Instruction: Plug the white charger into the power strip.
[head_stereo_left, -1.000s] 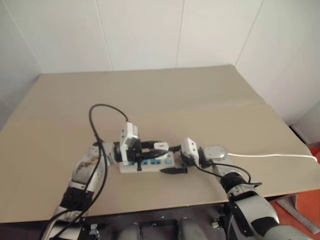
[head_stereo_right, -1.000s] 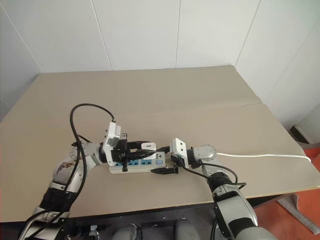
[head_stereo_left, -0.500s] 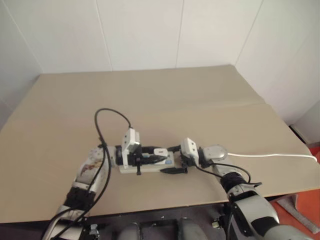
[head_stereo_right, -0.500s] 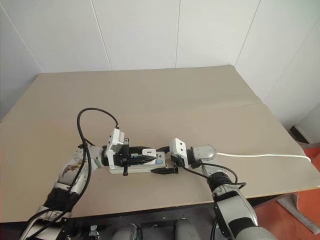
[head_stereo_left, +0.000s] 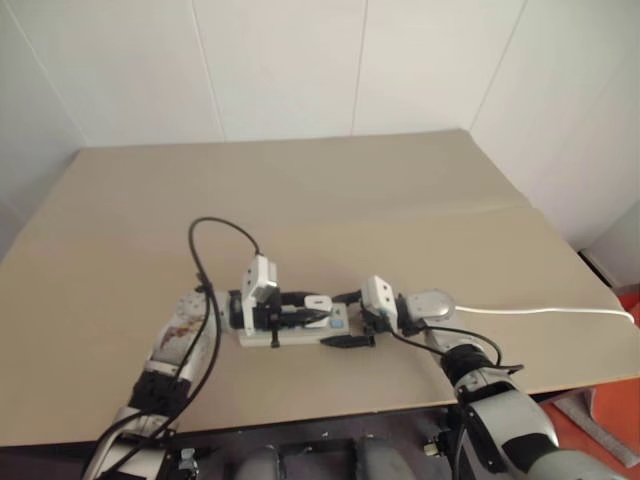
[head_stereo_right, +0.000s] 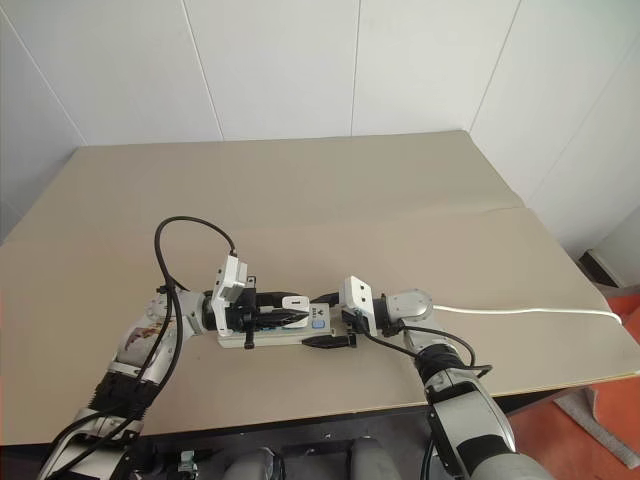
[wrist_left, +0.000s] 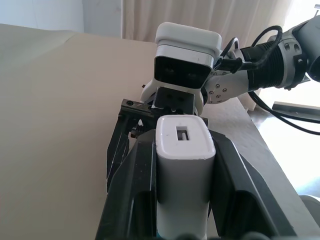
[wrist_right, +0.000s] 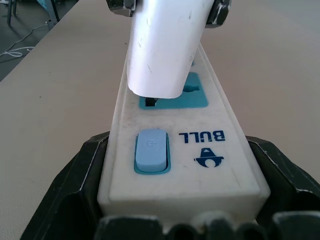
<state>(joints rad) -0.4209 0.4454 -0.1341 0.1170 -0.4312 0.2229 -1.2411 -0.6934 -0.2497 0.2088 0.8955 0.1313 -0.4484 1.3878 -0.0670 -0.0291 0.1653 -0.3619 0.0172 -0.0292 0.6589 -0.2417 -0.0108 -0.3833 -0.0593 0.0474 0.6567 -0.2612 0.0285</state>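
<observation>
Left gripper (wrist_left: 182, 200), having come down since a second ago, is pinching the white charger (wrist_left: 183, 172) against the socket nearest the switch. Right gripper (wrist_right: 180, 187) is clamping the switch end of the power strip (wrist_right: 192, 150), lying near the table (head_stereo_left: 330, 200) front edge.

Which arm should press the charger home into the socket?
Left: its gripper grips the white charger just above a blue socket, while the right gripper clamps the power strip by its switch end.

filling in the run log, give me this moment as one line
left end effector: shut on small white plastic charger | charger: prongs at blue socket beside switch | right end effector: clamps long white power strip switch end
</observation>
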